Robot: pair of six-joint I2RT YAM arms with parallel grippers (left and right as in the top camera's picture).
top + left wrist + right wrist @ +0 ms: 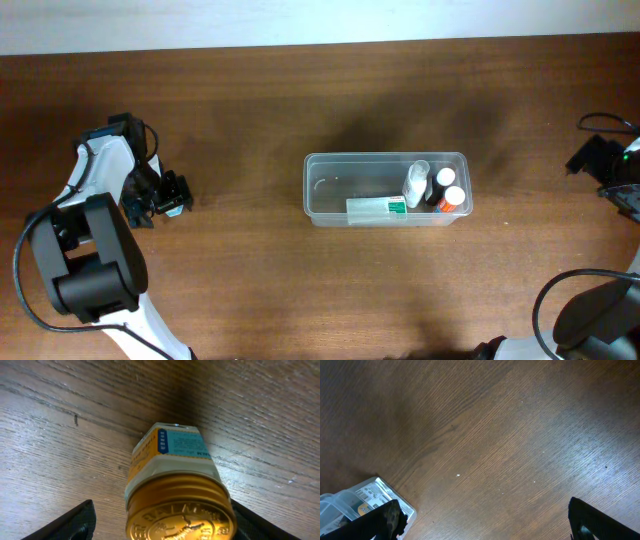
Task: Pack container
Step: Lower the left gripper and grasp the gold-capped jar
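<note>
The container, a clear plastic bin, stands at mid-table; its corner shows in the right wrist view. Inside lie a white-and-green box, a white bottle, a dark bottle with a white cap and an orange bottle. A small jar with a gold lid and a blue-and-yellow label lies on the table far left of the container. My left gripper straddles it; in the left wrist view the right finger is at the lid and the left finger stands apart. My right gripper is open and empty, right of the container.
The brown wooden table runs to a pale wall strip at the back. The left arm's base fills the front left. The right arm's cables and base sit at the right edge.
</note>
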